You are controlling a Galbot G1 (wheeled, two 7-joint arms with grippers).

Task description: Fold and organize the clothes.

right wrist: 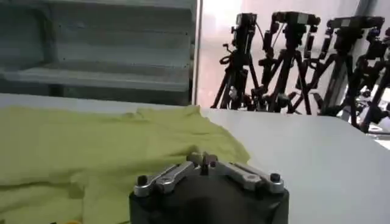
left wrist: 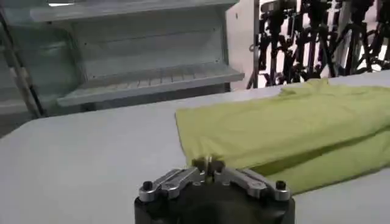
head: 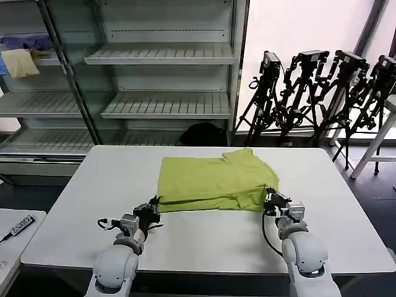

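1. While both arms reach in from the near edge of the white table (head: pixel 204 241), one lime yellow-green T-shirt (head: pixel 213 182) lies on it, folded over so a second layer shows along its near side.
2. Two pincers are at work: the left gripper (head: pixel 153 206) sits at the shirt's near left corner and the right gripper (head: pixel 270 199) at its near right corner, with the whole shirt stretching between and beyond them.
3. Seen from the left wrist, the left gripper (left wrist: pixel 208 164) has its fingers right at the cloth's edge (left wrist: pixel 274 131); whether fabric is pinched between them cannot be told.
4. Seen from the right wrist, the right gripper (right wrist: pixel 204 162) has its fingers open, the shirt (right wrist: pixel 103 149) lying just ahead of and beside it; it has no grip on the cloth.
5. From the head camera, a shelf unit (head: pixel 167 55) stands past the table, with one pale yellow cloth (head: pixel 20 62) and one blue-purple cloth (head: pixel 28 42) on an upper shelf far to the left.
6. Several camera tripods (head: pixel 322 93) stand beyond the table on the right pincer's side.
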